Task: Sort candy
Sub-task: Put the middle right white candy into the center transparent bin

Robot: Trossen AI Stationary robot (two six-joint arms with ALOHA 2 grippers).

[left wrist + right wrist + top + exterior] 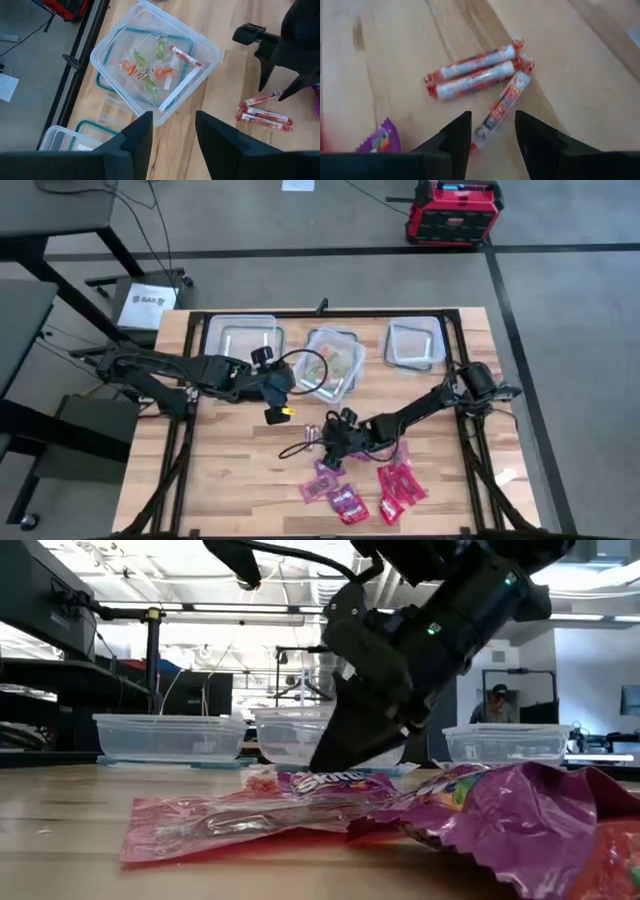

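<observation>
your right gripper point(492, 131) hangs low over the wooden counter point(395, 60) with its fingers apart and nothing between them, just above three small white candy rolls with red twisted ends point(480, 77). two of the rolls lie side by side and touching; the third slants against their ends, its near tip lying between the fingers. that crowding is your main risk: closing here could catch only that tip, so the roll swivels out or slips, or the fingers nudge the touching pair and send them rolling.

the shiny pink and red flat candy packets point(365, 490) lie in a loose heap near the front edge of the counter, close beside this gripper; a low sweep could drag one along.

your left gripper point(172, 135) hovers, also spread and empty, beside the clear rectangular plastic container point(210, 50) in the middle of the back row, which already holds several orange and green wrapped sweets point(147, 67). the arms sit near each other, so a carry toward that container could bring them into contact.
</observation>
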